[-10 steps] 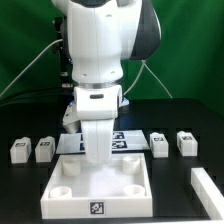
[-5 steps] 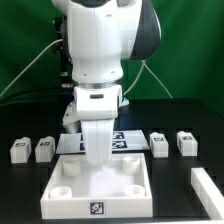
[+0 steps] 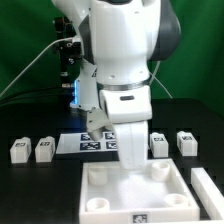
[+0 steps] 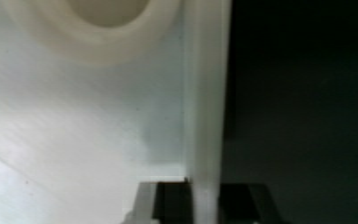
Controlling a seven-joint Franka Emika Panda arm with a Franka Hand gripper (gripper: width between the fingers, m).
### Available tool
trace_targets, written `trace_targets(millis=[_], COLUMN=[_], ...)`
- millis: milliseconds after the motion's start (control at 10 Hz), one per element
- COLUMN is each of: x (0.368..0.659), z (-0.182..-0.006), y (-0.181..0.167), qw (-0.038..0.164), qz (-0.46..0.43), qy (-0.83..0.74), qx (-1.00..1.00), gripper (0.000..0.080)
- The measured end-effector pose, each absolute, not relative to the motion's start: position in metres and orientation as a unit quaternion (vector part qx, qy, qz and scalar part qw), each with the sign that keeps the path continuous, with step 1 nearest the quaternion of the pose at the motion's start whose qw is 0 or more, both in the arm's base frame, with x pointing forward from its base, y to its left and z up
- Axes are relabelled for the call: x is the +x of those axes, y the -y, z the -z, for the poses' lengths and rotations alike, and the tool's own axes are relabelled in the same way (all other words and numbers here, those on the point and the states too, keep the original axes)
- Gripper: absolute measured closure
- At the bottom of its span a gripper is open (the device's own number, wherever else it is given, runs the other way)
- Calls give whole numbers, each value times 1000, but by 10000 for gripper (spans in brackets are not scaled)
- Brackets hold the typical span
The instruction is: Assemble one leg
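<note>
Four legs lie on the black table in the exterior view: two at the left (image 3: 18,150) (image 3: 44,149) and two at the right (image 3: 158,143) (image 3: 186,141). Each is a small white block with a tag. My gripper (image 3: 130,163) is down at the far rim of the large white plate (image 3: 135,195), between the leg pairs and touching no leg. In the wrist view my gripper (image 4: 202,200) has its dark fingers (image 4: 163,203) closed either side of the plate's thin upright wall (image 4: 202,100). A round socket (image 4: 108,15) shows on the plate's floor.
The marker board (image 3: 93,143) lies behind the plate, partly hidden by the arm. A white bar (image 3: 208,186) lies right beside the plate's rim at the exterior view's right. A green backdrop stands behind the table.
My gripper and the plate have moved together toward the exterior view's right, and the plate now sits close to the white bar. The four legs have not moved.
</note>
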State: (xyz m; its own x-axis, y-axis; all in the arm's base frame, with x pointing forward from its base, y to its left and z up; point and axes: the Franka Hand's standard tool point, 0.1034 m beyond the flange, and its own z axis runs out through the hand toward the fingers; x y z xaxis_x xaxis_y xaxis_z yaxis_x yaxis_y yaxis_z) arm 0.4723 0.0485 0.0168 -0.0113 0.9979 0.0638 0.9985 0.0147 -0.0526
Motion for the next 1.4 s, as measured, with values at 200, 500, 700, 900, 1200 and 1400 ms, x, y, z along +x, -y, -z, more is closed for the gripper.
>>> trace_targets(millis=[200, 500, 700, 900, 1200, 1400], x=[480, 488, 490, 489, 489, 489], z=[-17, -17, -17, -17, -17, -17], y=[-51, -62, -64, -64, -62, -62], qw=[40, 41, 45, 45, 45, 45], qz=[8, 14, 10, 10, 10, 10], qy=[711, 716, 712, 711, 710, 710], qx=[-702, -697, -701, -701, -702, -703], gripper=[741, 741, 741, 725, 513, 216])
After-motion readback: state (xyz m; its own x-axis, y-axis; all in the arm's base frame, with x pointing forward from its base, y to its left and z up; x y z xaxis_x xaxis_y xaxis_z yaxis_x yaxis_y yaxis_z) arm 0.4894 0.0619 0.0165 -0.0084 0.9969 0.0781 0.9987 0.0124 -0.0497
